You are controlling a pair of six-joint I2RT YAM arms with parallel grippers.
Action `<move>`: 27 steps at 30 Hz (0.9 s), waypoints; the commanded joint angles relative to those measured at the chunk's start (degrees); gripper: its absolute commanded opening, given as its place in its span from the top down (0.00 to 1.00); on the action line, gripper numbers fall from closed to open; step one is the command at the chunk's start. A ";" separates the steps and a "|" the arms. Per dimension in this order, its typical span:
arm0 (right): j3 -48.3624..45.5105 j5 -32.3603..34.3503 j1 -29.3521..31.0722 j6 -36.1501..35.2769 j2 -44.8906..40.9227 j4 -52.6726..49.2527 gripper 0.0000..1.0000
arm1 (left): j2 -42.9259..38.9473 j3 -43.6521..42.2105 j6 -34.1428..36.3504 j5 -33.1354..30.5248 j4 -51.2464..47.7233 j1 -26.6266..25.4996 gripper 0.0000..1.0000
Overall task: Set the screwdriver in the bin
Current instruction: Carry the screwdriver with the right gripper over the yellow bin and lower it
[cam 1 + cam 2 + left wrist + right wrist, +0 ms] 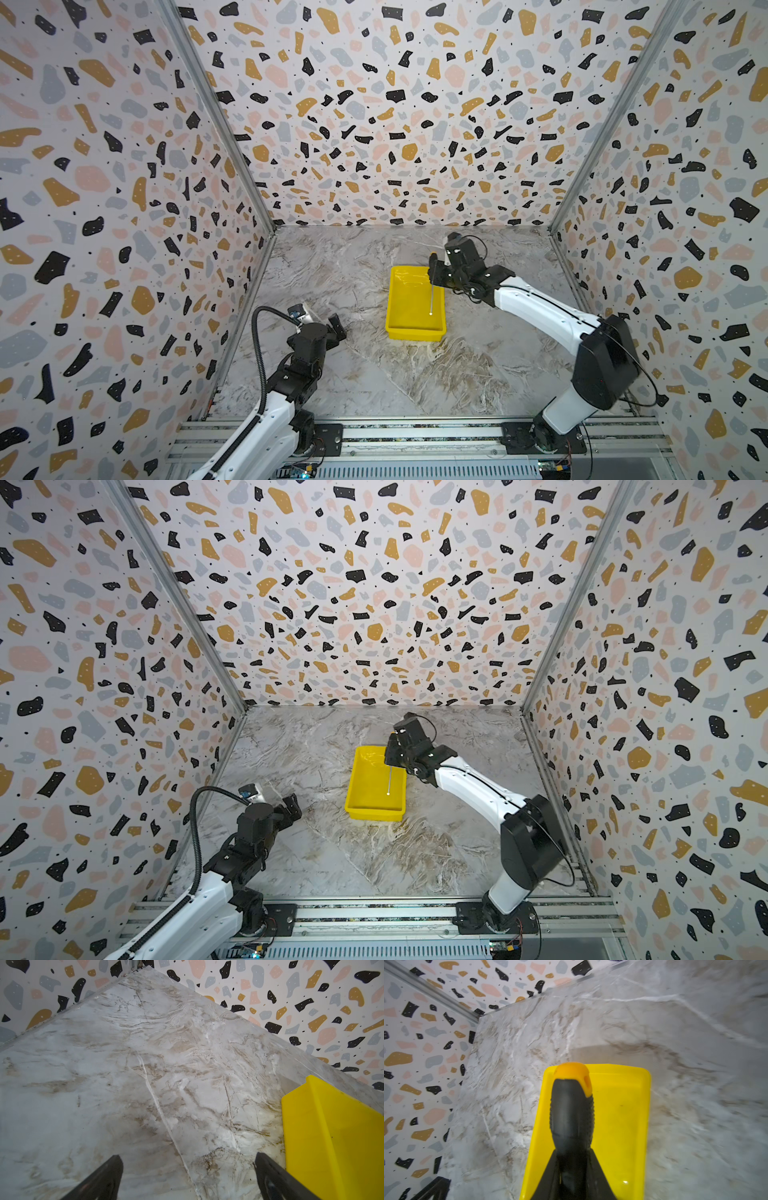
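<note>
Over 1 bin [415, 333], right jaws clamp 1 screwdriver [432, 299] while left jaws stand apart.

Yellow bin [415, 333], grey-marbled table [415, 386]

left hand [187, 1156], jaws apart, over marble table [124, 1084], bin [332, 1136] alongside

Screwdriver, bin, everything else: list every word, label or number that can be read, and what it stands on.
None can be read.
The screwdriver and the bin show no print.
The boards by the front rail are too small to read.
</note>
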 commanded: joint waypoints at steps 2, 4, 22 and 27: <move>5.63 -3.45 1.30 7.08 7.72 1.92 0.89 | -1.32 -0.93 -0.27 -2.21 0.81 -0.15 0.00; 7.79 -3.65 2.42 8.14 10.50 1.70 0.89 | -0.81 -0.76 -0.28 -2.03 0.78 -0.09 0.00; 5.83 -1.52 6.30 12.71 16.54 4.81 0.88 | 0.48 -0.38 -0.12 -1.43 0.78 -0.15 0.00; 6.80 -1.52 6.30 11.97 18.44 3.97 0.87 | 0.28 -0.40 -0.18 -1.51 0.63 -0.13 0.00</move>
